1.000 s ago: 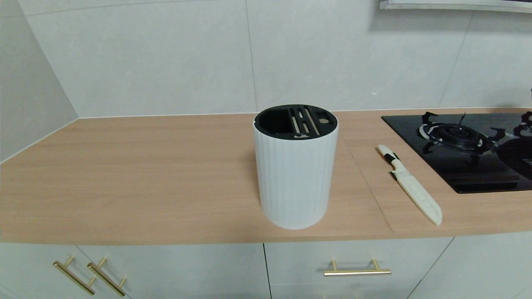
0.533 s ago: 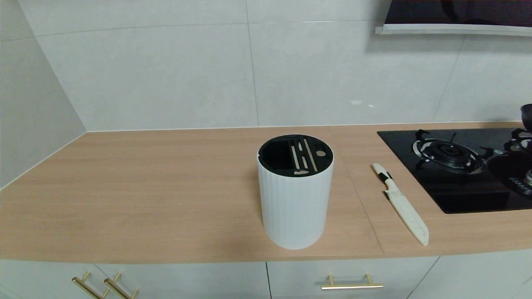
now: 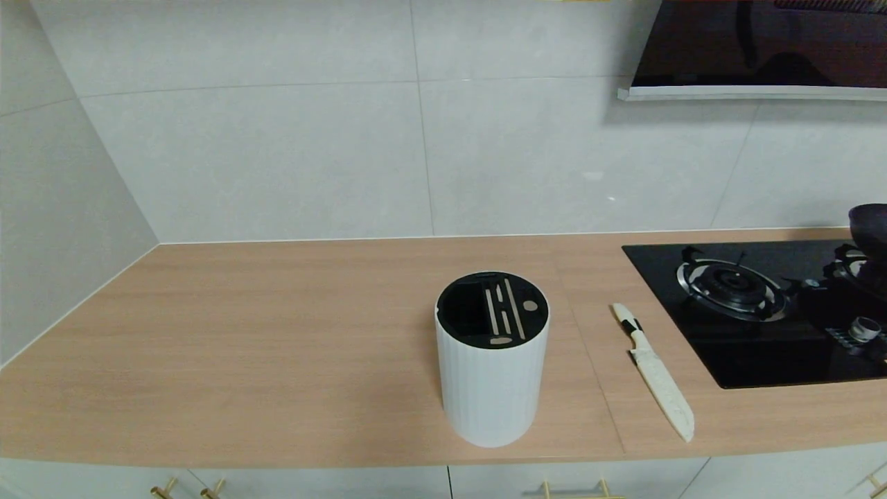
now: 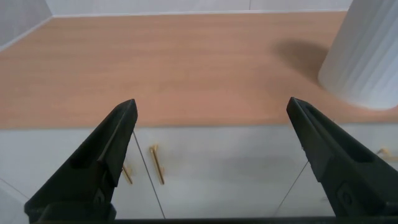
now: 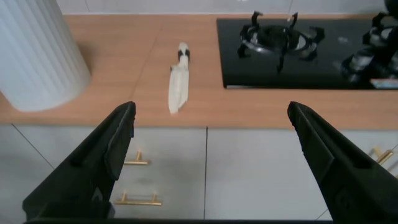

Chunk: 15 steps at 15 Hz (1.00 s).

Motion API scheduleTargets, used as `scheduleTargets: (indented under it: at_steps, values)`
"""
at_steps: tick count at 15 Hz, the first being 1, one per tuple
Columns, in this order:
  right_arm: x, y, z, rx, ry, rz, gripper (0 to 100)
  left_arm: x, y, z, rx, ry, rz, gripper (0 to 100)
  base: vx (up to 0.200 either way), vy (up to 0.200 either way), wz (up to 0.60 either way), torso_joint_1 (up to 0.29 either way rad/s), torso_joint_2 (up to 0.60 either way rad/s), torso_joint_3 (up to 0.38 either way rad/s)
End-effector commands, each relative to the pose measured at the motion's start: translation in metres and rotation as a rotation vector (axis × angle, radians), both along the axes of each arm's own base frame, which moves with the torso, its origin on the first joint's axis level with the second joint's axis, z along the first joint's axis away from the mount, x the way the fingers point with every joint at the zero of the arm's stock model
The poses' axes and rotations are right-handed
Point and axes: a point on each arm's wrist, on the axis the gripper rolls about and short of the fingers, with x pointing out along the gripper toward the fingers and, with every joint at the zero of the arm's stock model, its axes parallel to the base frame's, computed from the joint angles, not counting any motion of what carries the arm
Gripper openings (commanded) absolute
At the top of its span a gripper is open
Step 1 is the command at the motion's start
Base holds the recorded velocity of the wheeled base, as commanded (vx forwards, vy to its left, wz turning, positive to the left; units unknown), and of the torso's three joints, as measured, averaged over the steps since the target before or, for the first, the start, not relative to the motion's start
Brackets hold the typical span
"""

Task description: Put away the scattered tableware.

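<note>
A white ribbed cylindrical holder (image 3: 492, 371) with a black slotted top stands near the front edge of the wooden counter (image 3: 277, 346). A cream knife (image 3: 652, 371) with a black band on its handle lies flat to the holder's right, blade toward the front edge. My left gripper (image 4: 211, 134) is open in front of the counter, over the cabinet doors, with the holder (image 4: 367, 53) off to one side. My right gripper (image 5: 211, 134) is open too, held before the counter edge, facing the knife (image 5: 178, 86) and the holder (image 5: 37, 56). Nothing is between either pair of fingers.
A black gas hob (image 3: 762, 312) with burner grates takes up the counter's right end, with a dark pot (image 3: 870, 225) at its far edge. A range hood (image 3: 755, 48) hangs above. Tiled walls close the back and left. Cabinet doors with gold handles (image 5: 134, 162) sit below the counter.
The head camera has risen and tilted up: the counter, holder and knife sit lower in the picture and the range hood has come into view. The holder and knife themselves have not moved.
</note>
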Motion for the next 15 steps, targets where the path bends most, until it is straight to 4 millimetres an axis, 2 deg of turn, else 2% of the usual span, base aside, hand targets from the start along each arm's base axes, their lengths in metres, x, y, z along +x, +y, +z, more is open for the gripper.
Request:
scheduleTargets:
  at_steps: [1, 9, 15]
  values:
    - [0.0001, 0.0000, 0.0000, 0.000, 0.001, 0.002, 100, 0.0000, 0.0000, 0.0001, 0.000, -0.001, 0.001, 100, 0.000, 0.000, 0.00, 0.246, -0.47, -0.251]
    - [0.0001, 0.0000, 0.0000, 0.000, 0.001, 0.002, 100, 0.0000, 0.0000, 0.0001, 0.000, -0.001, 0.001, 100, 0.000, 0.000, 0.00, 0.181, -0.38, -0.196]
    - [0.0001, 0.0000, 0.0000, -0.002, 0.001, 0.001, 100, 0.0000, 0.0000, 0.0001, 0.000, -0.001, 0.001, 100, 0.000, 0.000, 0.00, 0.013, -0.03, -0.015]
